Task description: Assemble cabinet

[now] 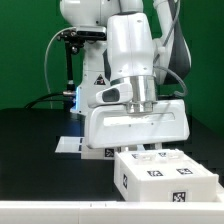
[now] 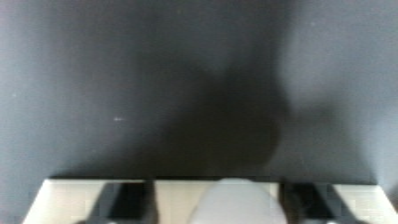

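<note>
On the black table (image 1: pixel 35 135) stands the large white box-shaped plastic cabinet (image 1: pixel 165 178), white gripper (image 1: pixel 140 140) just behind it.
The gripper is partly open and not yet holding anything; an off-centre pinch may tip the cabinet.

The cabinet (image 1: pixel 165 165) looks like white plastic, smooth with a faint satin sheen and softly rounded edges. Its marker tags (image 1: pixel 182 197) are flat, matt black-and-white print. The worktop (image 1: pixel 35 135) is black and matt and gives no sharp reflections. In the wrist view it reads as a dull, even dark grey, too blurred to show any texture. The arm (image 1: pixel 135 45) wears smooth white plastic shells with a light gloss, with darker matt grey parts at its joints. The green backdrop (image 1: pixel 25 55) looks matt.
</note>
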You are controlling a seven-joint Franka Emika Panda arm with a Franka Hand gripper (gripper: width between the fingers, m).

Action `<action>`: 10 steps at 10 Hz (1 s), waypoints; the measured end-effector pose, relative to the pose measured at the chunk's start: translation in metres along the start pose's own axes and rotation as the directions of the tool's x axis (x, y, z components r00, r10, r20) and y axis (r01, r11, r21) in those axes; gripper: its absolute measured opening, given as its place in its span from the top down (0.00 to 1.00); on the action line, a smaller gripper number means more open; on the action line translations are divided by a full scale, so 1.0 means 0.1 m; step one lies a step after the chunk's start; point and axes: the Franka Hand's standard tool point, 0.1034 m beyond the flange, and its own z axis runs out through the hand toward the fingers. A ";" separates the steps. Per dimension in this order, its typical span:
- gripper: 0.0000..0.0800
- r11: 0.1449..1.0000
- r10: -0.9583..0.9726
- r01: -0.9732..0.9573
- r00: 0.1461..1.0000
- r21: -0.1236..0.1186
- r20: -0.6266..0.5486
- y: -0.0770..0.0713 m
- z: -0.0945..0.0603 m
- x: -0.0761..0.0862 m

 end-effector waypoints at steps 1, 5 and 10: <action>0.73 1.000 0.000 0.000 1.000 0.000 0.000 0.00 0.00 0.00; 0.73 0.992 0.130 -0.130 0.990 -0.001 0.057 -0.12 -0.37 0.18; 0.72 0.980 0.193 -0.197 0.973 0.022 0.126 -0.19 -0.49 0.29</action>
